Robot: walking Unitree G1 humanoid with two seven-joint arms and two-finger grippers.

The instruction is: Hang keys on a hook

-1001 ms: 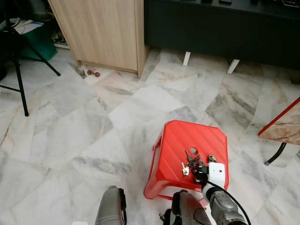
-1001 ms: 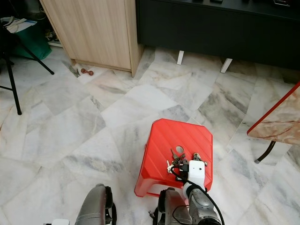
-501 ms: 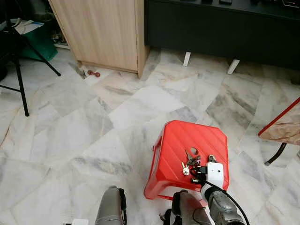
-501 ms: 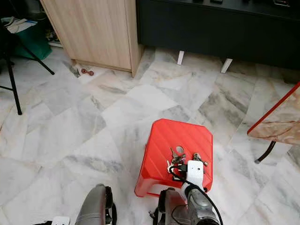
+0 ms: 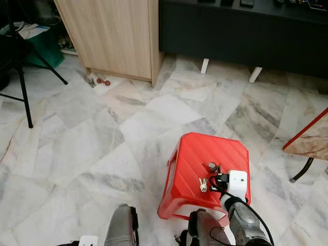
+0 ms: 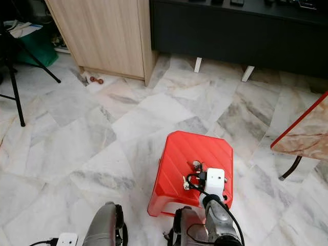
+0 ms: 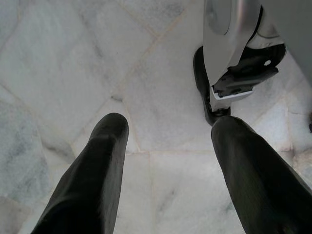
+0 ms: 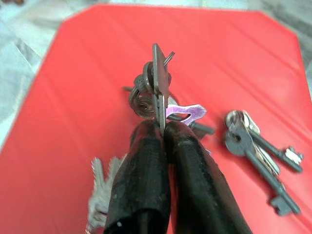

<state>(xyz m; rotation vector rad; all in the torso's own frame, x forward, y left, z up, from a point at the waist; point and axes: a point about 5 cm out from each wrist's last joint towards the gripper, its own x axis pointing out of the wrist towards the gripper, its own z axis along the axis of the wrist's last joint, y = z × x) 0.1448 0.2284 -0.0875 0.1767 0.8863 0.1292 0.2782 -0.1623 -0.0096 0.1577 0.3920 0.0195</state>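
While the left gripper (image 7: 165,161) gapes, the right gripper (image 8: 163,129) pinches the keys (image 8: 156,92) above the red stool (image 5: 192,159).

bunch of grey keys (image 8: 155,92) on rings, pinched edge-up over red stool top, near its right side; separate bunch of silver keys lies left; separate pair of keys (image 8: 258,148) lying flat alongside.

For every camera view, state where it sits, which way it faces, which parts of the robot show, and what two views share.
Left eye view: head, looking down at the red stool; both arms show.
Right eye view: the same scene.
Left wrist view: looks down along the open left gripper at the marble floor.
Right wrist view: looks along the right gripper, shut on the key bunch.
Shared: stool and spare keys appear in eye and right wrist views.
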